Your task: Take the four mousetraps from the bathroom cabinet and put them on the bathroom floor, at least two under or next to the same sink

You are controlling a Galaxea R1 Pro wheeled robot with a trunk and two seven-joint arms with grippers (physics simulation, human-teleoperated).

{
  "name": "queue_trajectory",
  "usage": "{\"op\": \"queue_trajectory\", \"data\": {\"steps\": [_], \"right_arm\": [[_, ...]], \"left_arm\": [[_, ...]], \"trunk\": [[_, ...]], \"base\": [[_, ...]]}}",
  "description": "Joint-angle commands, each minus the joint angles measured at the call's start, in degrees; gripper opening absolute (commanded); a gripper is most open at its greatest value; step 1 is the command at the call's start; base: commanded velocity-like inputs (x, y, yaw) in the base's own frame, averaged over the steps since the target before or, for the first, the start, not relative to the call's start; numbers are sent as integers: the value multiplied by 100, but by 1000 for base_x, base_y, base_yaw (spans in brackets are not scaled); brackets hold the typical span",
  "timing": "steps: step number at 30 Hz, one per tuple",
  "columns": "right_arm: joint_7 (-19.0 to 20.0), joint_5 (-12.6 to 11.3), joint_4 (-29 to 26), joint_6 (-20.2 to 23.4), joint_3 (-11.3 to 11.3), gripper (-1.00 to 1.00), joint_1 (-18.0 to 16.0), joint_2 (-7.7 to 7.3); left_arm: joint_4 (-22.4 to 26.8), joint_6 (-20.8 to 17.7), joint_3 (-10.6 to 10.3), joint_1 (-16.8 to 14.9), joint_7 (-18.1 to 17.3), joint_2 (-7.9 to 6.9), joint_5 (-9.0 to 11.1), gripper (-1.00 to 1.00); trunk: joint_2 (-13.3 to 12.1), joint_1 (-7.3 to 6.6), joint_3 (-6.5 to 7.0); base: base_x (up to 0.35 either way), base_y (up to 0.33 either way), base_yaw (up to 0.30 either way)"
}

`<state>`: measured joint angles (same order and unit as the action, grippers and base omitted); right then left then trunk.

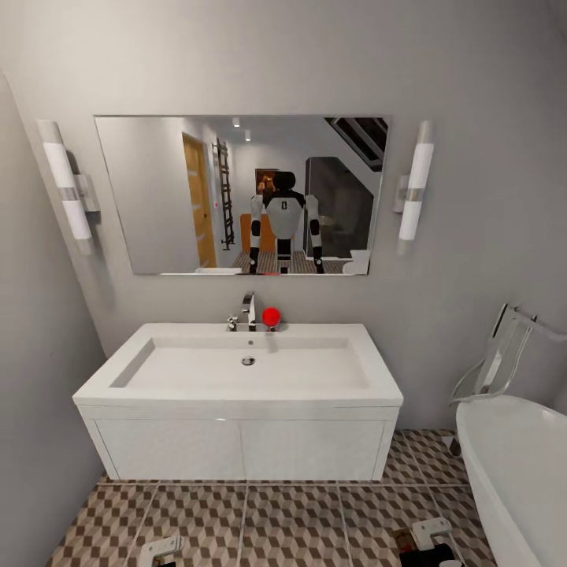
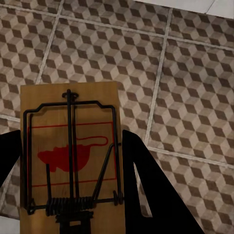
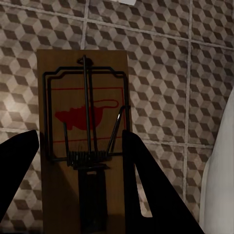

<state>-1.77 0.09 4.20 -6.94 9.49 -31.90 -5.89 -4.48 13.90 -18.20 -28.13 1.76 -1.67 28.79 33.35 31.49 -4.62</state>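
- Two mousetraps were in hand: the left gripper (image 2: 73, 195) was closed on the left mousetrap (image 2: 70, 146), and the right gripper (image 3: 80, 180) was closed on the right mousetrap (image 3: 85, 122).
- Both traps hung above the bathroom floor (image 1: 291, 524), in front of the sink (image 1: 236, 370).
- I judged each board light, stiff and thin, with springy wire that could snag.
- Holding by the board's long edges, clear of the wire, looked the safest grip.
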Motion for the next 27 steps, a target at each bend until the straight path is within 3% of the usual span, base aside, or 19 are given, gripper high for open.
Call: {"op": "queue_trajectory", "data": {"steps": [1, 11, 22, 27], "right_arm": [[0, 0, 0, 0, 0, -100, 0, 0], [1, 0, -1, 3, 0, -100, 0, 0], [1, 0, 2, 7, 0, -100, 0, 0], [1, 0, 0, 8, 0, -100, 0, 0]], "left_arm": [[0, -2, 1, 0, 17, 0, -22, -100], [1, -2, 1, 0, 17, 0, -22, -100], [-1, -2, 1, 0, 17, 0, -22, -100], [0, -2, 1, 0, 17, 0, -22, -100]], "trunk": [[0, 0, 0], [0, 0, 0], [0, 0, 0], [0, 0, 0]], "base": [[0, 0, 0], [17, 0, 0], [288, 0, 0], [103, 0, 0]]}}
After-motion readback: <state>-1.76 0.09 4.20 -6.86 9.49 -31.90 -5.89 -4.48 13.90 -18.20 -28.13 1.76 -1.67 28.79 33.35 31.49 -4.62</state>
